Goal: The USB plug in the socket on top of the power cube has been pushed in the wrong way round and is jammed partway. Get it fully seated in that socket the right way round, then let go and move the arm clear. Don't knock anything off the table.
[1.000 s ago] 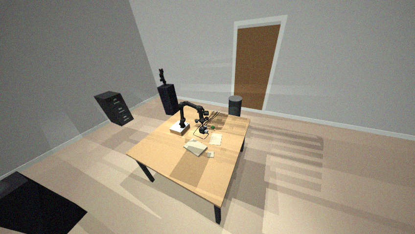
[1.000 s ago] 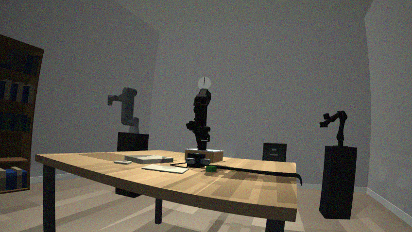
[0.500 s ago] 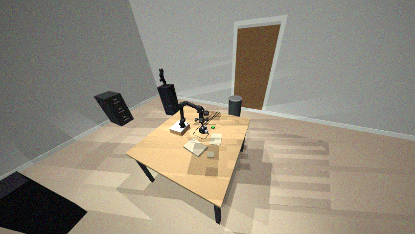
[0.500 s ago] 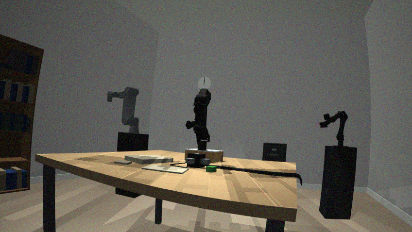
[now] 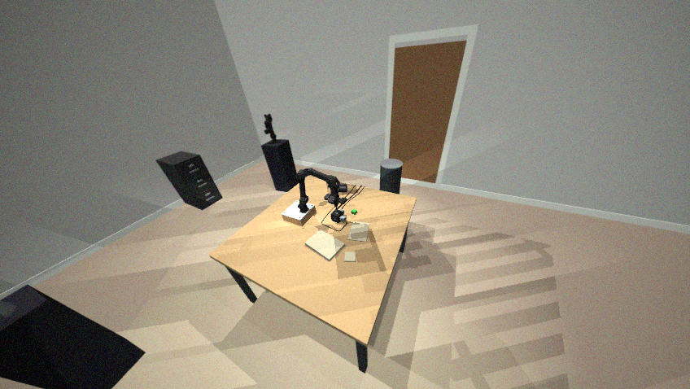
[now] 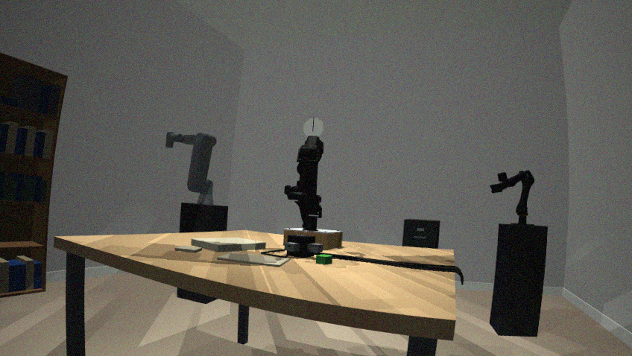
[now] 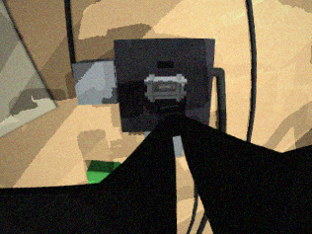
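gripper (image 7: 175, 117) closed on the grey usb plug (image 7: 165, 88), above the dark power cube (image 7: 134, 65). a grey block (image 7: 93, 83) adjoins the cube's left side. black cable (image 7: 249, 39) loops around the cube. green block (image 7: 100, 172) at near left on the wooden table (image 7: 282, 72).

Table (image 5: 309, 285): light tan wood, streaked with darker shadow bands, black legs. Arm (image 5: 316, 176) and tool (image 7: 175, 132): matte black. Arm base (image 5: 298, 212): white top, tan sides. Power cube (image 7: 164, 85): dark charcoal, with a pale blue-grey block (image 7: 93, 81) on one side. USB plug (image 7: 165, 88): light grey metal. Cable (image 7: 251, 52): black. Small block (image 6: 323, 258): bright green. Book (image 5: 325, 243): cream. Flat pad (image 5: 359, 230): grey-beige. Small tile (image 5: 349, 256): beige. Door (image 5: 423, 108): brown, white frame. Filing cabinet (image 5: 189, 179), pedestal (image 5: 279, 163) and bin (image 5: 390, 175): dark grey. Walls: plain grey.
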`<state>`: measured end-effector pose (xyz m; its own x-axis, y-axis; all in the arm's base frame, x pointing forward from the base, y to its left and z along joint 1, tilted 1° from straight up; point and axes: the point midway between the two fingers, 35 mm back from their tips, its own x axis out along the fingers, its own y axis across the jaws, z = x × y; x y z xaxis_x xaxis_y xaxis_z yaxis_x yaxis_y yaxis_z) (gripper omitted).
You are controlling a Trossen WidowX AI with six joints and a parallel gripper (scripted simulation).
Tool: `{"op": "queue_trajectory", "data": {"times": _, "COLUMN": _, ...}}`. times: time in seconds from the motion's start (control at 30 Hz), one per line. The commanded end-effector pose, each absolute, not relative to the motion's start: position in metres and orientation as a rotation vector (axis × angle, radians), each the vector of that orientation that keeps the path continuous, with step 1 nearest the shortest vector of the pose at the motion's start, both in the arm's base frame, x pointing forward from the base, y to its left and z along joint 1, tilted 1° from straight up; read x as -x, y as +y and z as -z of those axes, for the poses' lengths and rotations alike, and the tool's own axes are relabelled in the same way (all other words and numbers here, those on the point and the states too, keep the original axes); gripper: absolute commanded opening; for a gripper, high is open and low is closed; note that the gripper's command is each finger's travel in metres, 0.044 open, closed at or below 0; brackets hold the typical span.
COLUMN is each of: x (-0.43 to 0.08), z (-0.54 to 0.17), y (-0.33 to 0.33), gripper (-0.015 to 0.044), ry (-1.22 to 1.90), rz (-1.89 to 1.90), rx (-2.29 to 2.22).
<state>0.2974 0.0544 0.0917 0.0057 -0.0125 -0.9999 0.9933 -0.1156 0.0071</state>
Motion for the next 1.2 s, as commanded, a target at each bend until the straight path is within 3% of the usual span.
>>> {"op": "queue_trajectory", "data": {"times": 0.0, "x": -0.2975, "z": -0.0914, "y": 0.0544, "gripper": 0.0000, "ry": 1.091, "rz": 1.359, "rx": -1.353}}
{"op": "queue_trajectory", "data": {"times": 1.17, "x": -0.2972, "z": -0.0893, "y": 0.0534, "gripper": 0.0000, "ry": 1.074, "rz": 1.377, "rx": -1.357}}
